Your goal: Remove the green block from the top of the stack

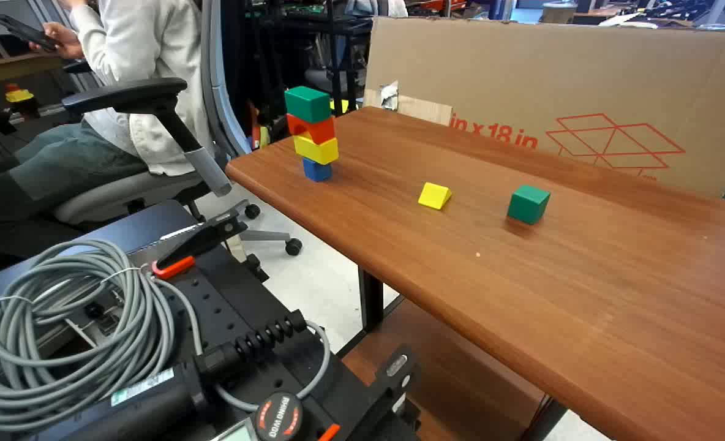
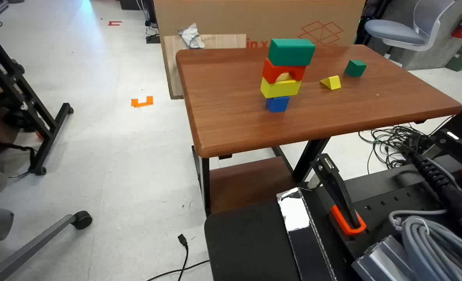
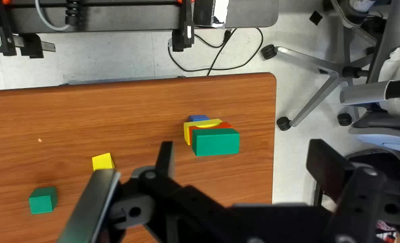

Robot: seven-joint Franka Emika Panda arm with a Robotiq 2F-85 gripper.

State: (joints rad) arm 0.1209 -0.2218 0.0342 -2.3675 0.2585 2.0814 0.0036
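The green block (image 1: 307, 105) lies on top of the stack, and it also shows in an exterior view (image 2: 291, 52) and in the wrist view (image 3: 216, 143). The stack (image 1: 316, 149) stands upright near one end of the wooden table, with a red arch under the green block, then a yellow block, then a small blue block at the bottom. It shows too in an exterior view (image 2: 280, 89) and in the wrist view (image 3: 187, 133). My gripper (image 3: 242, 148) is wide open with nothing between its fingers, above and apart from the stack. The gripper is out of both exterior views.
A smaller green cube (image 1: 528, 204) and a yellow wedge (image 1: 435, 196) lie on the wooden table (image 1: 583, 294). A cardboard sheet (image 1: 558, 92) stands behind the table. A black base with clamps and coiled cable (image 1: 75, 331) is in front. A seated person (image 1: 142, 73) is near the stack's end.
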